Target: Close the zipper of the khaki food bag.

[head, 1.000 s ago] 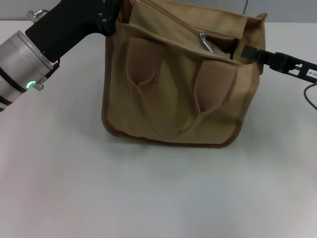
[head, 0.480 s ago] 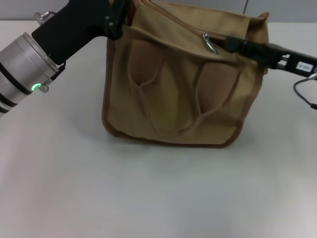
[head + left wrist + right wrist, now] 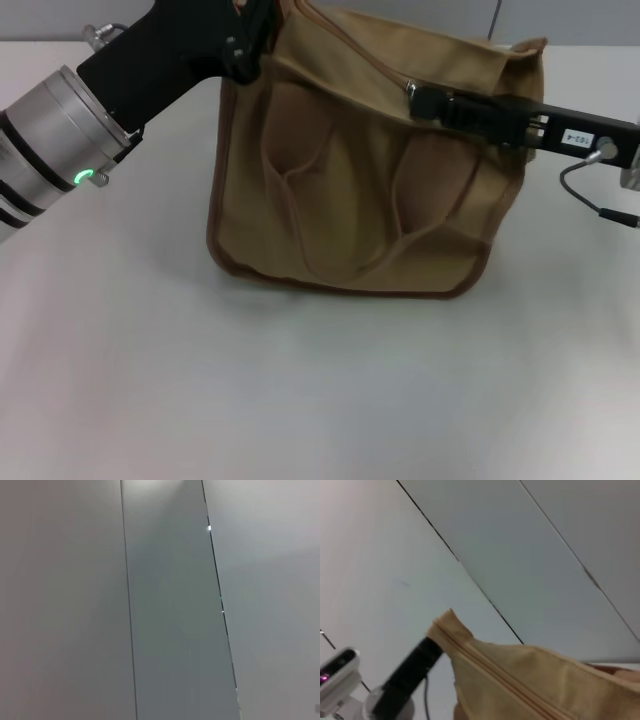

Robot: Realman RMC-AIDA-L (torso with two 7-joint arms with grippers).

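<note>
The khaki food bag (image 3: 360, 190) stands upright on the white table, with one looped handle hanging down its front. Its zipper (image 3: 350, 45) runs along the top, and a bit of the silver slider (image 3: 410, 88) shows near the right end. My left gripper (image 3: 250, 42) is shut on the bag's top left corner and holds it up. My right gripper (image 3: 418, 100) reaches in from the right, its tip at the slider and covering the pull tab. In the right wrist view the zipper (image 3: 495, 675) crosses the tan fabric, with the left gripper (image 3: 422, 657) at the bag's corner.
The white table (image 3: 320, 390) spreads in front of the bag. A thin cable (image 3: 590, 195) hangs from the right arm, to the bag's right. The left arm's silver cuff with a green light (image 3: 78, 178) lies over the table's left side. The left wrist view shows only grey wall panels (image 3: 165, 605).
My right gripper has slid left along the bag's top until its tip reached the slider, and the dangling pull tab is now covered. The left gripper and held corner shifted slightly right.
</note>
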